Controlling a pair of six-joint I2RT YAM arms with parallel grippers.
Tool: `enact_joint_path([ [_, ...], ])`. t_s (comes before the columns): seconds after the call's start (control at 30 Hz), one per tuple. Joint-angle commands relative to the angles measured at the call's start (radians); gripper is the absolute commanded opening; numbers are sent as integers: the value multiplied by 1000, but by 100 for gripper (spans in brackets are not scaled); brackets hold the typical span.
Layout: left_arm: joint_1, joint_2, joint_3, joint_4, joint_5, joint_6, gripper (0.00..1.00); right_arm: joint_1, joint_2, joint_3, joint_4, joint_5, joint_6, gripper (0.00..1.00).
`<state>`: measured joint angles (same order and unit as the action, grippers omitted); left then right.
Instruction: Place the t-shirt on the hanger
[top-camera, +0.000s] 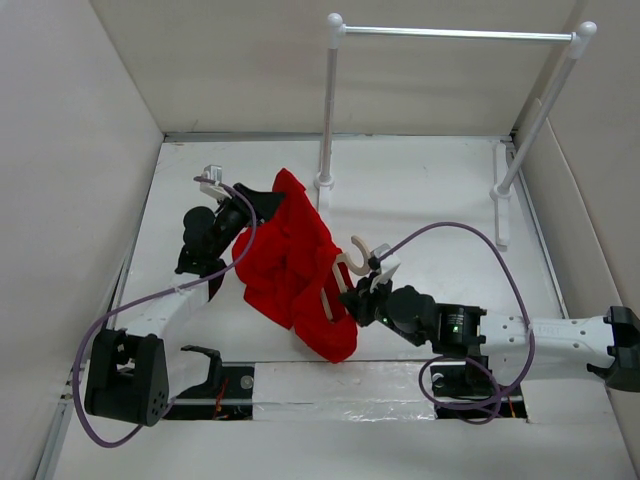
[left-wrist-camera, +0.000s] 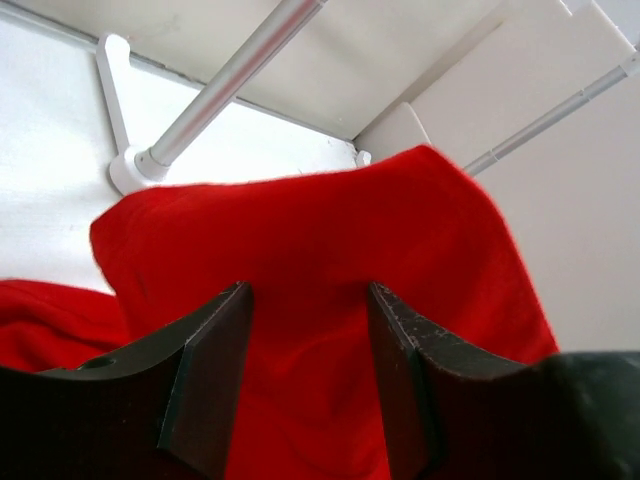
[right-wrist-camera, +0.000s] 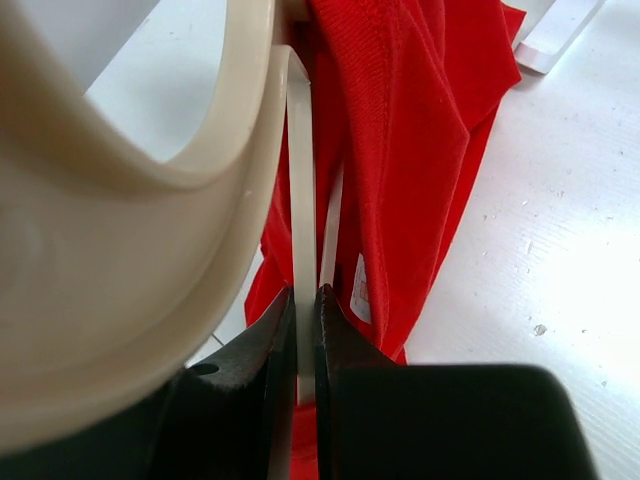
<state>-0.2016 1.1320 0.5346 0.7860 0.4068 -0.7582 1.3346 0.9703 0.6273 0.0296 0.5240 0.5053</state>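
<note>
The red t-shirt (top-camera: 292, 262) hangs bunched over the table (top-camera: 430, 200), left of its middle, with its lower end reaching toward the near edge. It is partly threaded on the cream hanger (top-camera: 357, 252), whose hook sticks out on the side toward the table's right edge.

The right gripper (right-wrist-camera: 305, 310) is clamped on a thin cream bar of the hanger just below the hook, fingers almost together. A small white tag (right-wrist-camera: 360, 290) shows on the cloth just beside them.

The left gripper (left-wrist-camera: 308, 300) sits at the shirt's far-left end. Its fingers (left-wrist-camera: 210, 370) stand apart with a raised fold of red cloth across the gap. They do not look pressed into it, so I judge this gripper is not holding the cloth.

The shirt looks light and limp. It will likely sag, fold on itself and slide off a smooth bar, and a pinch on one layer may drag the rest unevenly. The best hold seems to be a shoulder seam or the collar edge, where the cloth is doubled.

The hanger appears rigid, thin and light, and probably slick. Gripping near the hook, as now, gives control but lets the far shoulder swing. The white rack (top-camera: 450, 33) spans the back from the middle to the right, its left post close beside the shirt.
</note>
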Motion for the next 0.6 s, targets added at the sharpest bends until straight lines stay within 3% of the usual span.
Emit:
enact_joint_path([
  [0.0,1,5,65,41,18,51,46,-2,-16,35,41,-4,-2,0],
  [0.1,1,17,62,62,17,60,46,-2,-21,38,36,-13,-5,0],
  [0.2,1,41,70,94,35,59,40,-2,-28,38,36,-19,-4,0],
  [0.33,1,84,70,174,72,22,10,-2,-35,37,35,-19,-5,0],
  [0.4,1,89,71,180,61,16,0,-2,-38,37,32,-18,-7,0],
  [0.57,1,45,51,173,1,13,0,-2,-41,31,18,-13,-4,0],
])
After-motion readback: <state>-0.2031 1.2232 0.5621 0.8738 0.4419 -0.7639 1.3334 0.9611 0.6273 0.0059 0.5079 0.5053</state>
